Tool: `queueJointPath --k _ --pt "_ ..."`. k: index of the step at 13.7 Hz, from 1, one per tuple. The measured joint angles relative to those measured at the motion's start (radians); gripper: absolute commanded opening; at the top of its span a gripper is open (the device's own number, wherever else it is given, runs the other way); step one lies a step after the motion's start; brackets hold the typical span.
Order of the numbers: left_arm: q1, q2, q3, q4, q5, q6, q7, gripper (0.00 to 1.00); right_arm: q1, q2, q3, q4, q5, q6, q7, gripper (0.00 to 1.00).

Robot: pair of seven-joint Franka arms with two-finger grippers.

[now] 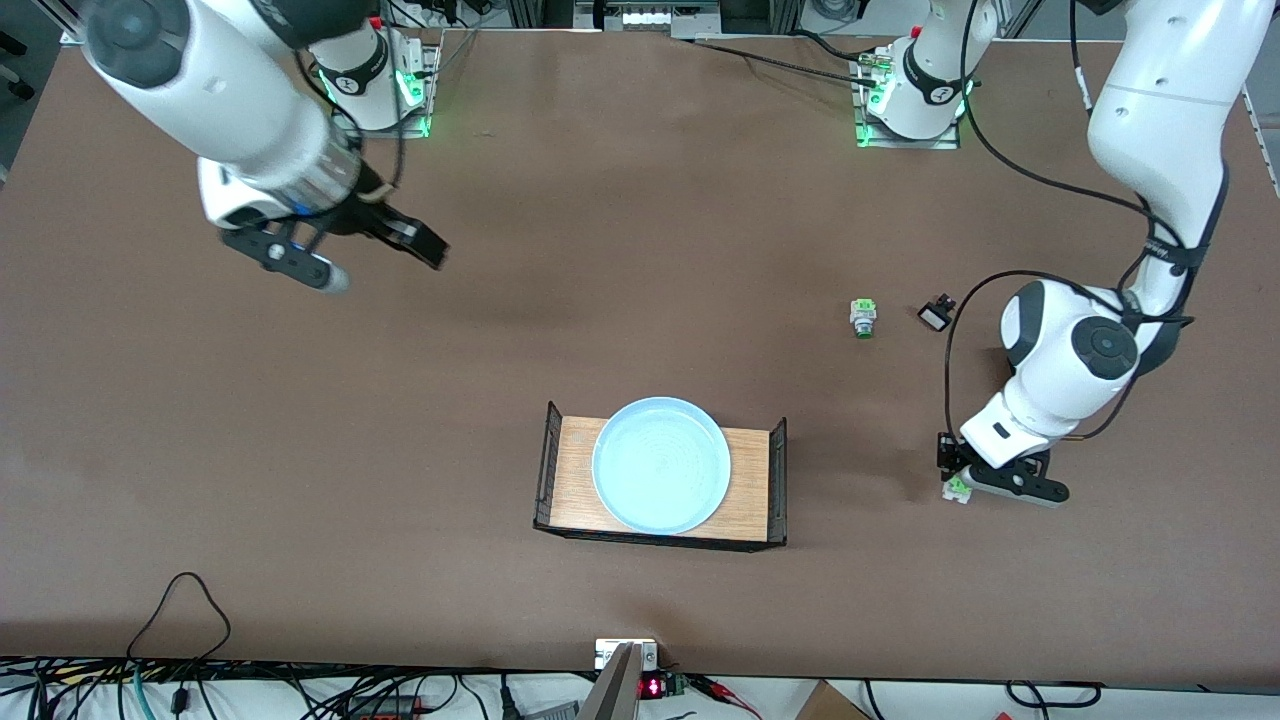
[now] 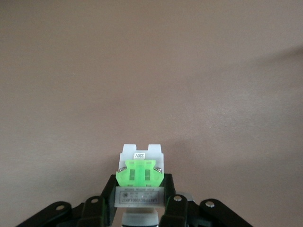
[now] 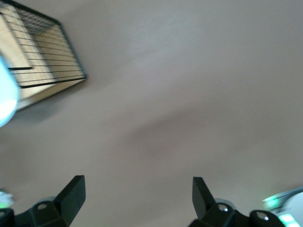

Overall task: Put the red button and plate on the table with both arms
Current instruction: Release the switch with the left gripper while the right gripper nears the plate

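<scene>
From the front, the matte brown counter (image 1: 620, 250) carries a wooden tray (image 1: 752, 480) with black wire ends, and a round, pale blue plate (image 1: 661, 478) with faint rings lies in it. The left hand (image 1: 960, 487) is held above the counter toward the left arm's end, clenched on the red button (image 1: 957, 489); only the button's bright green block and whitish body show, the red cap being hidden under the hand. Farther from the camera than that hand sit a green-capped switch (image 1: 863, 319) and, just beside it, a small black-and-white part (image 1: 936, 315). The right hand (image 1: 385, 262) hangs over bare counter toward the right arm's end, well apart from the tray, its fingers spread and empty. Cables run along the counter's near edge.

In the left wrist view, the black fingers (image 2: 97, 210) pinch the button (image 2: 140, 177): a translucent green block, a white notched body and a grey label, against plain brown counter (image 2: 151, 71).

In the right wrist view, two black fingertips (image 3: 73, 194) stand wide apart over the counter (image 3: 189, 94). The tray's wire end (image 3: 47, 52) and a blurred sliver of the plate (image 3: 5, 101) are cut off at the edge.
</scene>
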Motion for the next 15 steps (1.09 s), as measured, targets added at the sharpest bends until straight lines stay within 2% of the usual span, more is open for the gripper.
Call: queueJointPath --k 3,6,8,9,10,11,15 --pt "0.004 0.034 -0.001 -0.015 0.0 0.049 0.003 0.3 0.018 0.081 -0.001 0.056 0.039 0.094 0.082 1.0" --pt "0.003 0.037 -0.002 -0.029 0.0 0.086 0.003 0.32 0.059 0.138 0.0 0.067 0.045 0.216 0.16 1.0" --pt "0.003 0.041 -0.002 -0.049 0.0 0.107 0.004 0.37 0.104 0.181 0.0 0.069 0.045 0.318 0.242 1.0" --pt "0.004 0.041 -0.002 -0.053 0.0 0.112 0.004 0.49 0.119 0.196 0.0 0.071 0.045 0.35 0.268 1.0" --pt "0.004 0.04 -0.002 -0.054 0.0 0.115 0.004 0.71 0.131 0.212 0.0 0.08 0.045 0.38 0.296 1.0" --pt "0.004 0.041 -0.002 -0.054 0.0 0.115 0.004 1.0 0.14 0.233 0.0 0.099 0.045 0.396 0.322 1.0" --pt "0.004 0.012 -0.008 -0.054 0.0 0.105 0.015 1.0 0.162 0.344 -0.001 0.218 0.045 0.413 0.415 1.0"
